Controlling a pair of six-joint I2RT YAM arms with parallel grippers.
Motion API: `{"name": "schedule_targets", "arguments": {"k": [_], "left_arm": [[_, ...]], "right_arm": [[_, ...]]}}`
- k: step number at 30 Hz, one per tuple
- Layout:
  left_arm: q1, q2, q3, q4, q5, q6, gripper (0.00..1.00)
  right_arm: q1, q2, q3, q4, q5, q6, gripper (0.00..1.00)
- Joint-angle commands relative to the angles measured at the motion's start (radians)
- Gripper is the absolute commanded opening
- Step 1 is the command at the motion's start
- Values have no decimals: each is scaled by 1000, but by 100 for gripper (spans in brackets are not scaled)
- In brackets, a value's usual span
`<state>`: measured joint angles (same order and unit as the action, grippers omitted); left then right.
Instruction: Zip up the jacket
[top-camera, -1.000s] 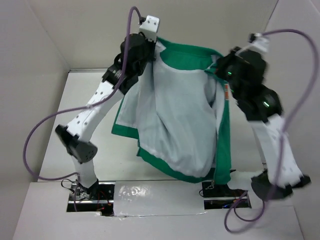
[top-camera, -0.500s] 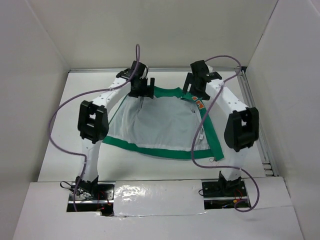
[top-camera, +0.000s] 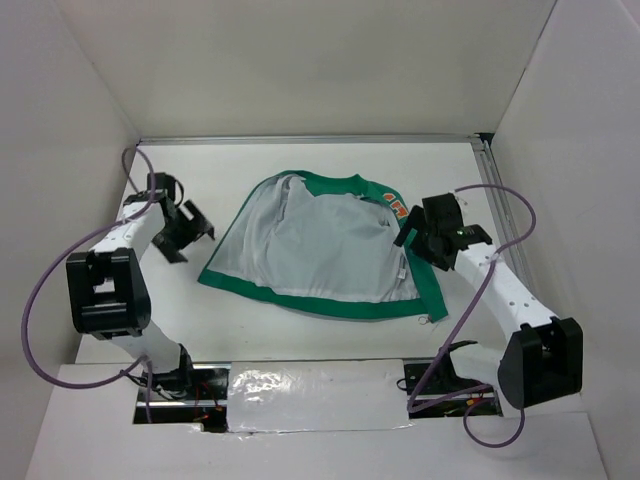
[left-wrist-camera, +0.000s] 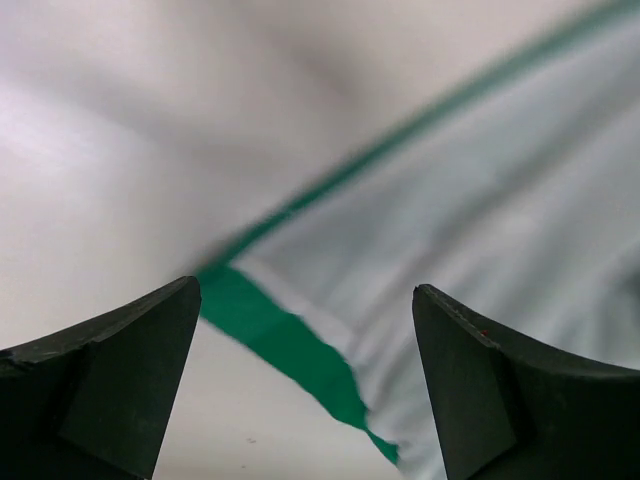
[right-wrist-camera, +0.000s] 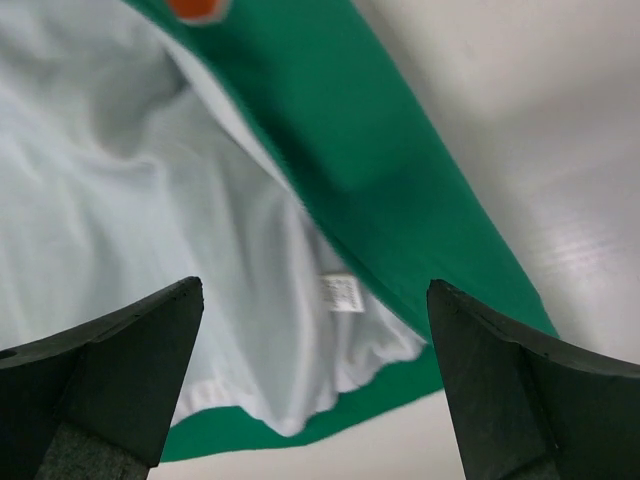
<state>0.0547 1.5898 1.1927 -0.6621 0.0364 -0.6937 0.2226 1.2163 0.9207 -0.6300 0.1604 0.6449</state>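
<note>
the jacket lies spread lining-up in the middle of the table, hem toward the near edge, orange patch at its right side. both claws are spread and empty: the left gripper just beside its left edge, the right gripper over its right edge. the zipper edges are not plainly visible, so a pinch may catch loose lining or bunch the cloth. purple cables loop near the side walls; nothing seems to bar either claw.
</note>
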Motion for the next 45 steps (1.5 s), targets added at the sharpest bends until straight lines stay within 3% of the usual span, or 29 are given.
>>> {"name": "schedule_targets", "arguments": {"k": [1, 11, 13, 15, 16, 17, 21, 26, 30, 34, 35, 37, 38, 41, 44, 45], "left_arm": [[91, 39, -74, -39, -4, -83, 99], [63, 176, -218, 146, 56, 22, 99], [42, 193, -229, 188, 60, 34, 94], [2, 202, -229, 211, 89, 71, 61], [-10, 205, -226, 223, 97, 85, 39], [-21, 199, -211, 213, 103, 74, 0], [-29, 83, -202, 200, 89, 51, 0], [-47, -216, -147, 168, 92, 45, 0], [-271, -378, -11, 193, 45, 77, 0], [-511, -298, 181, 173, 56, 189, 0], [-629, -234, 209, 162, 30, 218, 0], [-743, -162, 264, 108, -30, 230, 0], [-842, -83, 274, 90, -30, 230, 0], [-984, 31, 257, 26, 15, 215, 0], [-1095, 65, 150, 85, 193, 221, 0], [-1113, 71, 133, 82, 206, 192, 8]], "right_arm": [[-19, -77, -63, 52, -7, 36, 100], [-65, -44, -149, 91, -24, 62, 100], [-77, -41, -169, 114, -25, 70, 100], [-92, -41, -171, 118, -38, 70, 100], [-98, -43, -169, 116, -38, 71, 100], [-101, -44, -169, 116, -38, 68, 100], [-109, -73, -181, 115, -35, 67, 99], [-120, -116, -189, 59, 20, 75, 99], [-132, -166, -204, 21, 41, 91, 100], [-150, -198, -223, 19, 36, 93, 100], [-154, -205, -224, 21, 30, 91, 100], [-164, -210, -226, 18, 22, 91, 100], [-175, -210, -224, 21, 15, 88, 100], [-190, -195, -214, 19, -10, 75, 100], [-203, -178, -203, 12, -9, 62, 100], [-206, -178, -203, 12, -10, 59, 100]]}}
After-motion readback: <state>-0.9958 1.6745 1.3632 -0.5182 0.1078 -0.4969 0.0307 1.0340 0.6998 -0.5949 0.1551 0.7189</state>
